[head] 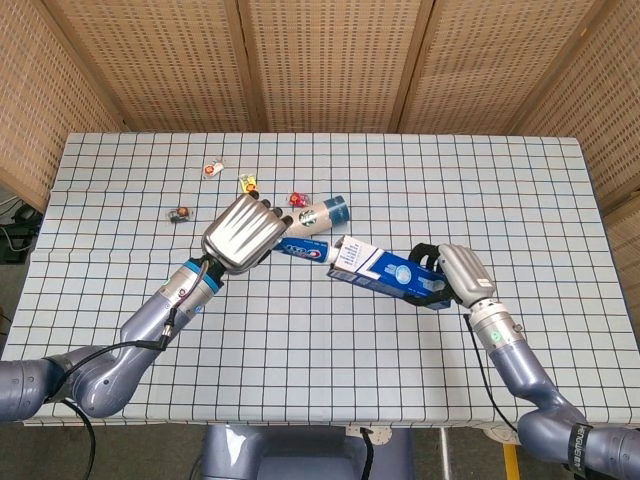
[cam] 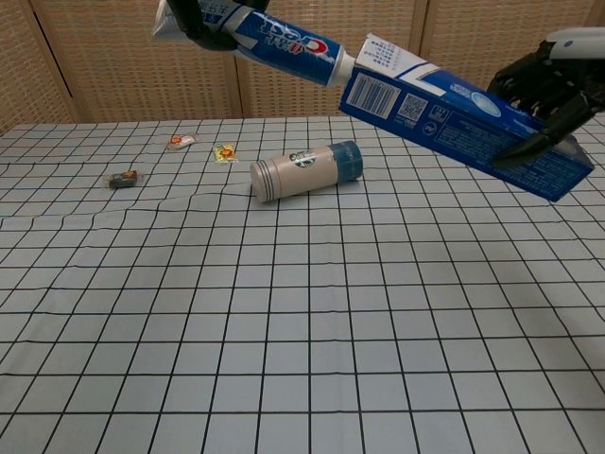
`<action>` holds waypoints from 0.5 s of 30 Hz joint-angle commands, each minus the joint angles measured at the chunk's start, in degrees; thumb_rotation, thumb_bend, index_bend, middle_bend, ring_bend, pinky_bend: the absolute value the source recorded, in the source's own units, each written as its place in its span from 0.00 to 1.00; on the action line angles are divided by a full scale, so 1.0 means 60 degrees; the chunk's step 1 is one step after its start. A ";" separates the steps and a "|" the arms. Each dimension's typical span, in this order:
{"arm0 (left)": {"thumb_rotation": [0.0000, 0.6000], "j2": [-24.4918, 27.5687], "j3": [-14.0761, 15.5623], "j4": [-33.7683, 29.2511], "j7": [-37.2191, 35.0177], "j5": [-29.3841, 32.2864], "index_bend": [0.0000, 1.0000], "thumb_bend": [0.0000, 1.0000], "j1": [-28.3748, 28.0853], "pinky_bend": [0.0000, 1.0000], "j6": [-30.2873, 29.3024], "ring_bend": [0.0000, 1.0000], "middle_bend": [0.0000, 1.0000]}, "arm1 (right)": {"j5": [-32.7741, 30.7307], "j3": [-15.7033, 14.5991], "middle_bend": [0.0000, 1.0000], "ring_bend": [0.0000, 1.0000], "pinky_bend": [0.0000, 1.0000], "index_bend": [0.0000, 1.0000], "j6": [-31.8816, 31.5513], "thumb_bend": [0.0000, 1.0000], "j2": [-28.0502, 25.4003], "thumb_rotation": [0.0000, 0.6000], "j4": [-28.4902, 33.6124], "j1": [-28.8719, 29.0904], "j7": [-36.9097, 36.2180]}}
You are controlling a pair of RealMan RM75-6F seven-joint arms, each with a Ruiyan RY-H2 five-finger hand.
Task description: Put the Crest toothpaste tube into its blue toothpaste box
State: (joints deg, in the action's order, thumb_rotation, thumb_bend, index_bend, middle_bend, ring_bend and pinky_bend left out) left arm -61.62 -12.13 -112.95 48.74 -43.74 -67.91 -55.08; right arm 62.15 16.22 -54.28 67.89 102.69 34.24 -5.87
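Note:
My left hand (head: 242, 232) (cam: 206, 21) holds the blue-and-red Crest toothpaste tube (head: 303, 250) (cam: 284, 43) in the air by its flat end. The white cap end points right and down. My right hand (head: 452, 275) (cam: 548, 85) grips the blue toothpaste box (head: 385, 271) (cam: 454, 118) at its far end, tilted, with its open flap end toward the tube. In the chest view the cap touches the box's open mouth, just at the flap.
A beige and teal cup (head: 312, 214) (cam: 306, 170) lies on its side on the checked tablecloth (cam: 284, 312), below the tube. Several small wrapped candies (cam: 123, 179) (head: 211, 168) lie at the back left.

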 commanded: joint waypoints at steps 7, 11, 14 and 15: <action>1.00 -0.0359 0.0068 0.0172 0.0253 0.0065 0.88 0.62 -0.0419 0.48 -0.0105 0.54 0.57 | 0.0056 -0.0042 0.62 0.66 0.68 0.81 0.0048 0.23 0.0071 1.00 -0.0012 0.0064 -0.0123; 1.00 -0.0419 0.0109 0.0292 0.0707 0.0072 0.88 0.62 -0.0774 0.48 -0.0080 0.54 0.57 | 0.0063 0.0075 0.62 0.66 0.68 0.81 0.0057 0.23 0.0097 1.00 -0.0008 0.0096 -0.0410; 1.00 -0.0417 0.0119 0.0371 0.1091 0.0053 0.88 0.62 -0.1063 0.47 -0.0073 0.54 0.57 | 0.0109 0.0197 0.62 0.66 0.68 0.81 0.0071 0.23 0.0056 1.00 0.0041 0.0117 -0.0686; 1.00 -0.0405 0.0126 0.0383 0.1220 0.0042 0.88 0.61 -0.1152 0.47 -0.0069 0.54 0.57 | 0.0131 0.0216 0.62 0.66 0.68 0.81 0.0083 0.23 0.0039 1.00 0.0038 0.0125 -0.0740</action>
State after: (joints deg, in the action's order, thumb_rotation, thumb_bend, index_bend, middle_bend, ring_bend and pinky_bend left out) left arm -64.05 -11.47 -110.99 54.94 -43.37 -73.84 -55.55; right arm 62.75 17.23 -53.86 68.25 102.83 34.90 -9.90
